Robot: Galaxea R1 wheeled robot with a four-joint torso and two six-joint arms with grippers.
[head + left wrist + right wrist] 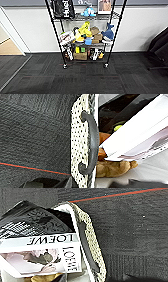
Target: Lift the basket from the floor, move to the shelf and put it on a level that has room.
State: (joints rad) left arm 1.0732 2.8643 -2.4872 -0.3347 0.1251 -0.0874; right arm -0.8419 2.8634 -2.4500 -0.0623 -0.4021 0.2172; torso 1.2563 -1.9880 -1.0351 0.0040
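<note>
Tool beside cream woven basket (79, 141), dark loop handle (93, 141)

Even, soft indoor light fills the head view; the white wall (30, 30) is bright, the carpet (82, 77) dark, with faint shadow under the wire rack (85, 37). Everything looks soft and blurred, and straight lines bend at the edges. In both wrist views the basket (80, 141) is blurred; white paper (40, 241) glares slightly.
</note>
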